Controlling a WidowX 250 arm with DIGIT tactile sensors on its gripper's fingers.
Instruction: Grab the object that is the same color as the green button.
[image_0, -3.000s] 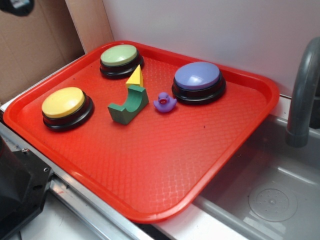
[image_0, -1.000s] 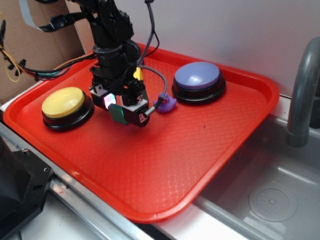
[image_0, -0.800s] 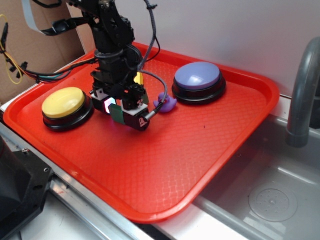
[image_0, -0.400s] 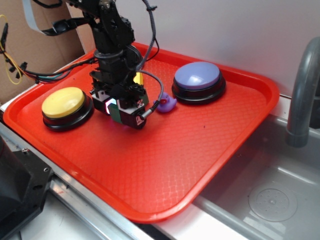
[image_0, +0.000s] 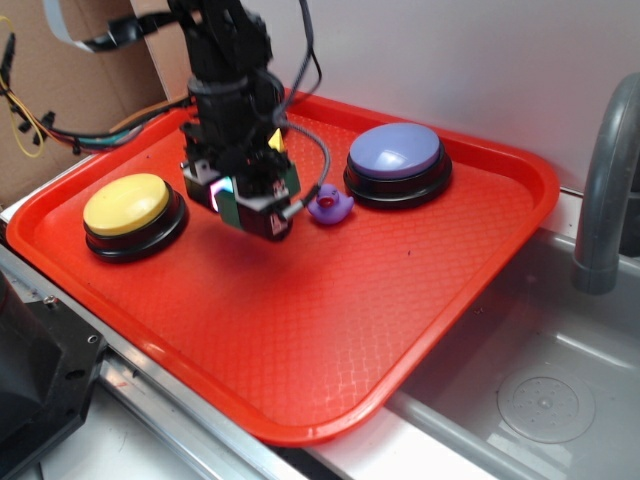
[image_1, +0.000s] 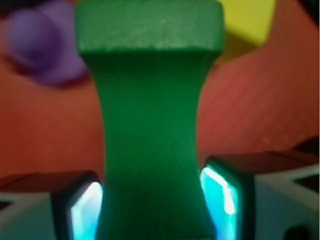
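The green block (image_1: 152, 125) sits between my gripper's (image_0: 248, 210) fingers (image_1: 222, 192), and in the wrist view both glowing pads press against its narrow flanks, so I read the jaws as clamped on it. From the exterior view it appears to be off the red tray (image_0: 400, 290), hanging just in front of the yellow wedge (image_0: 275, 142), though the gripper body hides most of the block and I cannot see a clear gap beneath it.

My main worry is the grip itself. The pads hold only the lower end of the block while its wider head sticks out well past them. I judge that the piece could pivot or slide if I accelerate sharply, since painted wood offers little friction.

Second worry: the neighbours. The purple duck (image_0: 330, 205) sits just right of the block, and the wedge stands close behind it. A sideways swing before gaining height could knock either one.

The green button (image_0: 275, 105) is almost entirely hidden behind the arm, further back than the wedge, so I cannot check clearance there. The yellow button (image_0: 127, 205) lies to the block's left and the blue-purple button (image_0: 395, 155) beyond the duck; both look far enough away to matter less.

I would rise straight and slowly.
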